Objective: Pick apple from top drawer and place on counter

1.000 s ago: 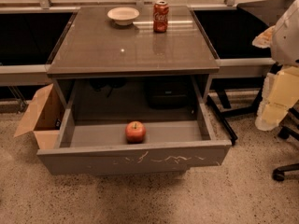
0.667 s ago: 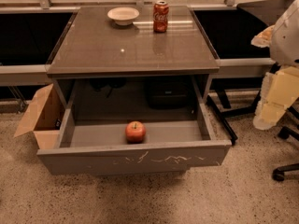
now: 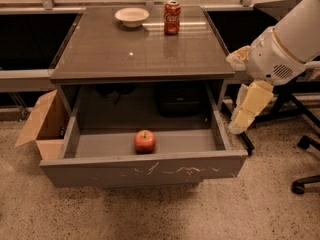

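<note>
The pale cream two-finger gripper (image 3: 248, 109) hangs pointing downward just outside the right wall of the wide shallow grey metal top drawer (image 3: 100, 169), apart from it. It holds nothing, and is fully open. Above it sits the robot's rounded white arm (image 3: 290, 39).

The drawer is pulled fully open, with white scratches on its front panel. The small round red apple (image 3: 145, 141) with a yellowish patch rests on the drawer floor, near the front panel and about midway between the side walls.

Above the drawer's back part lies the flat glossy grey-brown counter (image 3: 140, 54). At its far edge stand a red soda can (image 3: 172, 17) and a shallow white bowl (image 3: 132, 16).

A brown cardboard box (image 3: 42, 126) sits open against the drawer's left wall. To the drawer's right, beyond the gripper, is a black wheeled chair base (image 3: 305, 179).
</note>
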Robot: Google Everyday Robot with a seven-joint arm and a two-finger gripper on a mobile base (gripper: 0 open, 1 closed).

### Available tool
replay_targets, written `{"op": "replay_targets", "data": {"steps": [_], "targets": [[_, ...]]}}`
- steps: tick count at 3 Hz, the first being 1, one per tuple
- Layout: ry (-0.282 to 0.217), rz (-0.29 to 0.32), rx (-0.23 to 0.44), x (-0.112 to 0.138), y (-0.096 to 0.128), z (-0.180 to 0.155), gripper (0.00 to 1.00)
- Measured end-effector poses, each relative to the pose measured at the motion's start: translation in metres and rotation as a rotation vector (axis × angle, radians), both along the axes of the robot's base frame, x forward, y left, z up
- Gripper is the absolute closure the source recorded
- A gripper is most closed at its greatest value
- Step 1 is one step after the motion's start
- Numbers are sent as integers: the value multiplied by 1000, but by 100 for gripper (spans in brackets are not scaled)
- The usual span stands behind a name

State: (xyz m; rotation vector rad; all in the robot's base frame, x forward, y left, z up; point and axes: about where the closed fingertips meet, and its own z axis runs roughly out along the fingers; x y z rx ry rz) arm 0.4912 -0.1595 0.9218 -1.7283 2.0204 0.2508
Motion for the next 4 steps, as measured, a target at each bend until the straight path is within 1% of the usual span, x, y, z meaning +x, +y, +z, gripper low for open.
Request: {"op": "replay_targets", "data": {"steps": [1, 2, 3, 4], "targets": [[0, 0, 0, 0, 0, 0, 0], [25, 12, 5, 9, 6, -25, 0], [36, 29, 1, 26, 30, -78, 0], [29, 26, -4, 41, 46, -113, 0]]}}
